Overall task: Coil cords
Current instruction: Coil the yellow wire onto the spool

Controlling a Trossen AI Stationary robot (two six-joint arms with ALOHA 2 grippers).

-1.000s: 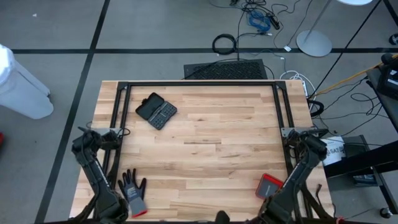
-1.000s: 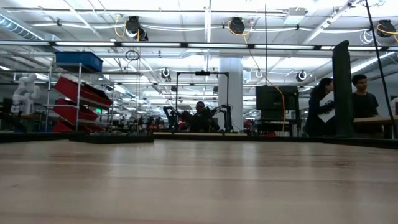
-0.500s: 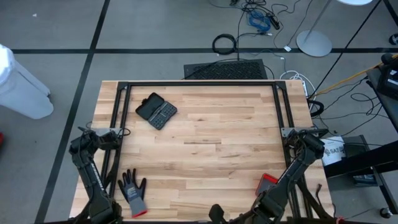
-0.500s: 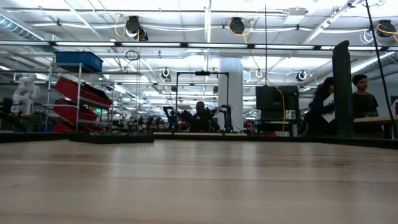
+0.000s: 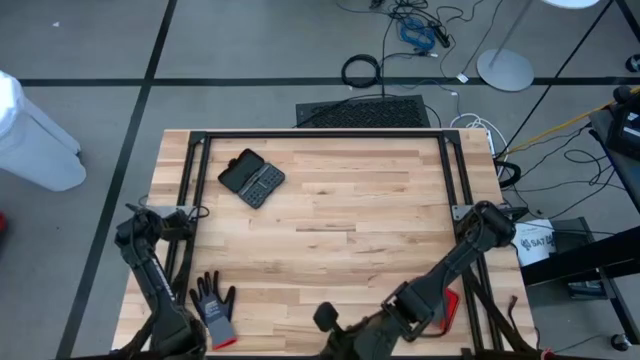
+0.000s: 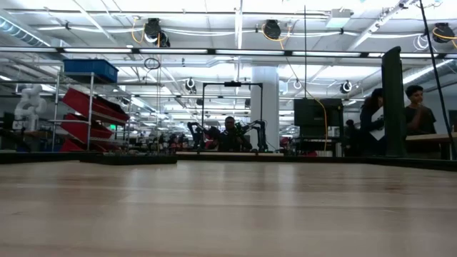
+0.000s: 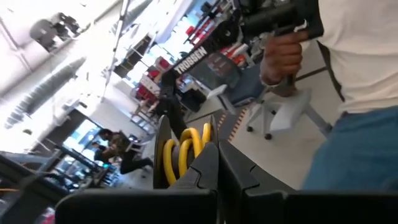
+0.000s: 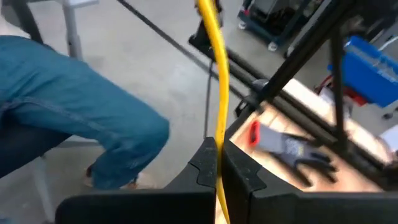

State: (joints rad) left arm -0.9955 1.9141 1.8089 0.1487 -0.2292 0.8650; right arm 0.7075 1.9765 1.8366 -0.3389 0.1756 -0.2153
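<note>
While both arms sit at the near edge of the pale wooden surface (image 5: 340,225), the left tool (image 7: 217,167) is closed, with loops of the thin yellow cord (image 7: 183,149) showing just behind its fingers. The right tool (image 8: 217,169), reaching across toward the middle of that edge, is closed too; a straight yellow strand runs down to the seam between its fingers, though whether it is pinched there I cannot tell. A grey knitted glove (image 5: 213,308) lies near the left arm.
</note>
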